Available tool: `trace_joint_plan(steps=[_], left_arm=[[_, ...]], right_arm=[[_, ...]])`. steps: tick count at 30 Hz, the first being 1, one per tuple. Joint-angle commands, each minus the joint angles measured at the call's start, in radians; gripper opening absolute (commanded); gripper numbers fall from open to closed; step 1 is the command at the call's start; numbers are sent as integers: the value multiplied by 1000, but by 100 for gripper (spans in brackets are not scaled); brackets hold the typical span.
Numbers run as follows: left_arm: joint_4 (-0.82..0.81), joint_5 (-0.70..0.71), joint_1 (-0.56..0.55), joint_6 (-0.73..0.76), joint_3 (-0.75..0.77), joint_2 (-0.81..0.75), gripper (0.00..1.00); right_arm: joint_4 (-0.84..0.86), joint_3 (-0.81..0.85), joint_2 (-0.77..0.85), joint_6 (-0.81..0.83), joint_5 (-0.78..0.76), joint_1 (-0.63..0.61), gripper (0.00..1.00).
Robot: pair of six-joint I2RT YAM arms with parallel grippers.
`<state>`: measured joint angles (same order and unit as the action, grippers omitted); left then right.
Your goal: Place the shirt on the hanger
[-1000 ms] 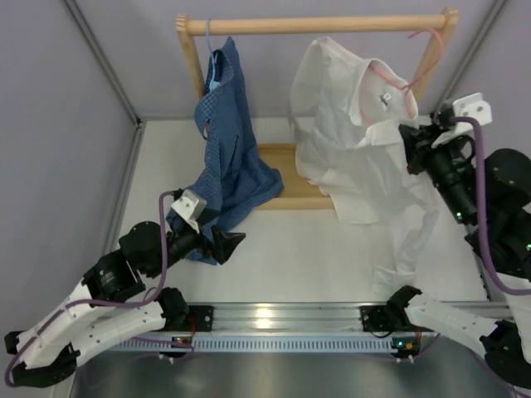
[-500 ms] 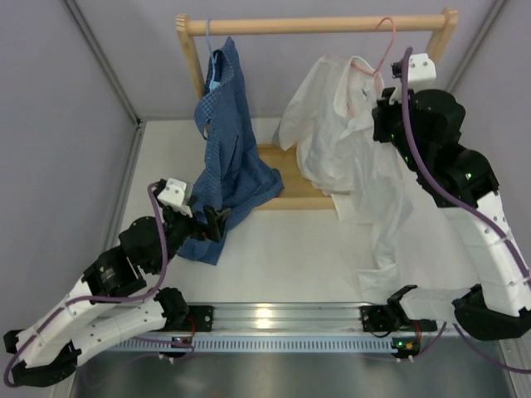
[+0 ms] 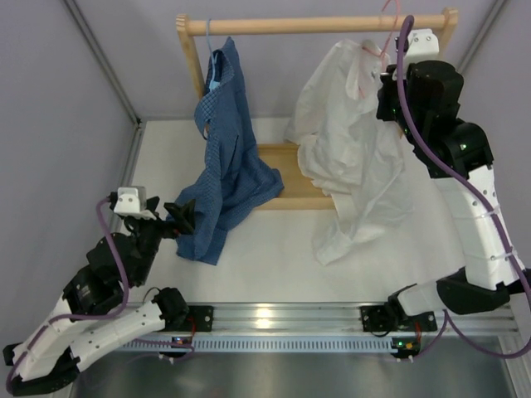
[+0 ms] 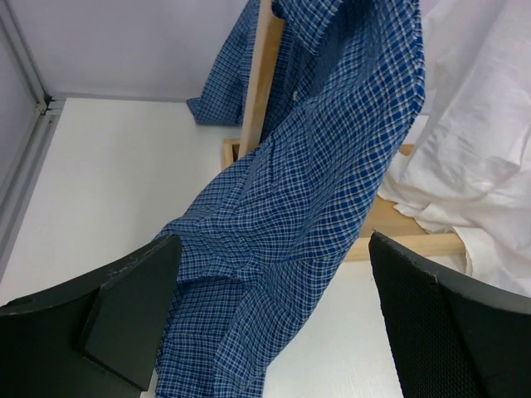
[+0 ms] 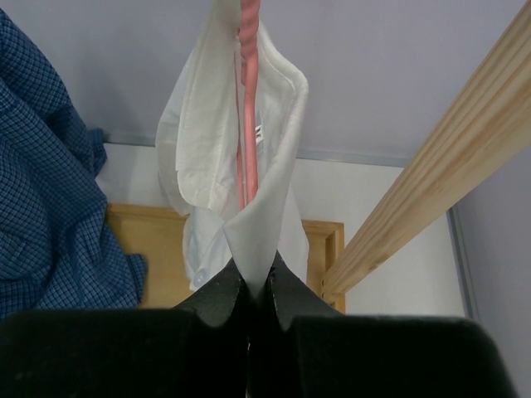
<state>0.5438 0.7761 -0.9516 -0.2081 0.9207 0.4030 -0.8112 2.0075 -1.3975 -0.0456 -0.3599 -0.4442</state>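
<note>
Left gripper (image 3: pixel 180 217): raised well over the table (image 3: pixel 274 249), away from the arm bases. Jaws wide, nothing between them. It points at the bottom edge of the blue checked shirt (image 3: pixel 224 157) without touching it. Not parked there, still moving.

Blue checked shirt: hangs from the left end of the rail (image 3: pixel 315 25), its tail pooled on the table and over the near corner of the rack's wooden base (image 3: pixel 289 156). Not part of the job.

White shirt (image 3: pixel 348 157): off the table except perhaps the lowest sleeve end, which trails down toward the surface; contact there cannot be made out. The body droops in loose folds in front of the wooden base, touching or overlapping the blue shirt's edge in the wrist view.

Right gripper (image 5: pixel 251 282): raised high at the right end of the rack, jaws pinched tight on a fold of white cloth at the collar. The pink hanger (image 5: pixel 246 124) runs straight up out of that fold, inside the collar, so the shirt looks already threaded on it. Whether the wire itself is in the pinch is hidden by cloth.

Farthest: the hanger's hook (image 3: pixel 388 18) sits right at the rail, and it is not clear whether it is over it. The high grip seems meant to carry shirt and hanger together for hooking on.
</note>
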Motion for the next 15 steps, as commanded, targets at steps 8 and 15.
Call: trace_joint_plan(steps=[8,15], left_arm=[[81,302,2,-94,1,-12,98],[82,348,4,-117,23,68,98]], right_arm=[[1,-52,-6,-34,99,151,0],[1,-174,80,-79,162,202,4]])
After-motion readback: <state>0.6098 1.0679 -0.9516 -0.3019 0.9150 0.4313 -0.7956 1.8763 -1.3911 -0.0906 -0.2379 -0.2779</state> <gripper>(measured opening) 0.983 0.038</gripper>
